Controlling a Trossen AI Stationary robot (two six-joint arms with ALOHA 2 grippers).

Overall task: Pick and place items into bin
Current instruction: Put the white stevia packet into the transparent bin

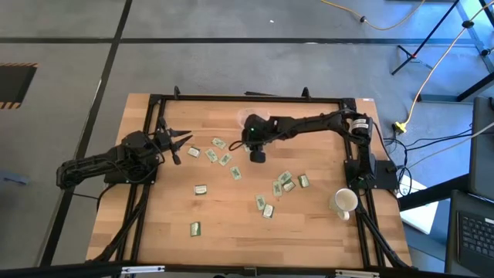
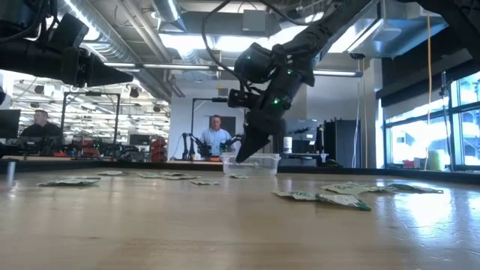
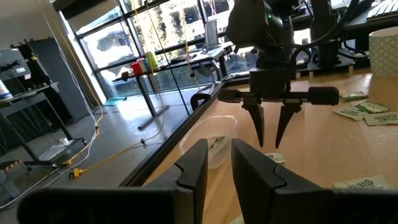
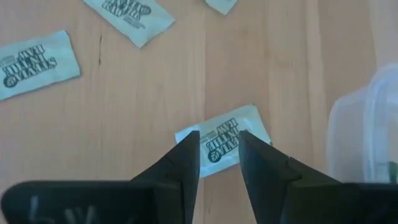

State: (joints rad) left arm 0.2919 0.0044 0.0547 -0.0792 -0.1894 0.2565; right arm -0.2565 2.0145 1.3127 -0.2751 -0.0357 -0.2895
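Wooden planks of the tabletop point(image 1: 231, 224) spread beneath me, scattered with pale green-and-white packets point(image 1: 283, 183). I am the right arm, and my right claw point(image 4: 217, 157) hangs just above the wood with its fingers parted and gripping nothing — one packet point(image 4: 225, 139) lies directly below, showing between my fingertips. Just beside my claw, on the far side from the loose packets, sits the clear bin point(image 4: 367, 130); the other arm's camera shows at least one packet point(image 3: 216, 144) already inside, though how many more I cannot tell. So the work is barely begun, by my reckoning: more than a dozen packets still lie loose, some near me, some well apart. Off to the side the left claw point(image 1: 181, 140) waits, fingers apart and empty.
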